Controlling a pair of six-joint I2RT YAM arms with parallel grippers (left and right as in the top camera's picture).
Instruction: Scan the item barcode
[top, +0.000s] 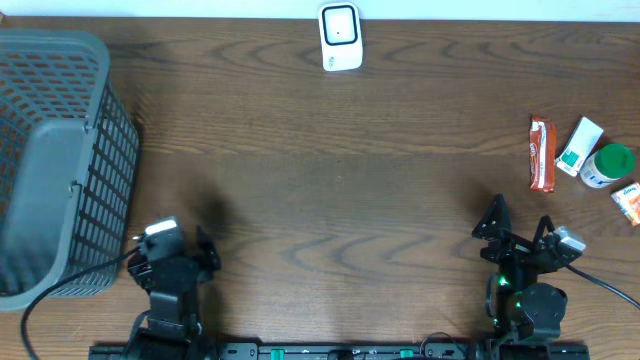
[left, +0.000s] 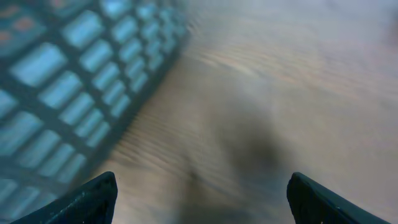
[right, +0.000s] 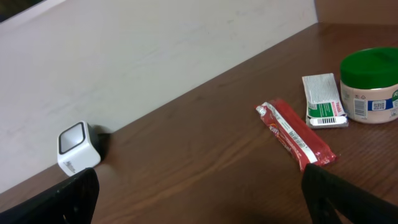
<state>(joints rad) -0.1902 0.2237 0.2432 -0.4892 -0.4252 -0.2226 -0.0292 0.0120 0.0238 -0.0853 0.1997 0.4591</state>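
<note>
Fingers spread and empty on the left gripper (left: 199, 202) and right gripper (right: 199, 208), a loose grab at the red foil snack bar (right: 297, 134) risks dragging the white paper sachet (right: 323, 99) just beside it.

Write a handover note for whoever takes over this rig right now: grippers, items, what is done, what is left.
Left gripper: open, empty, low over the table beside the basket.
Right gripper: open, empty, near the table's right side.
Items: red bar, white-and-green packet, green-lidded jar and orange packet are grouped on the right side of the table. The scanner stands at the far edge, centre.
Done: nothing is picked up.
Left: grasp an item and present its barcode to the scanner.
</note>
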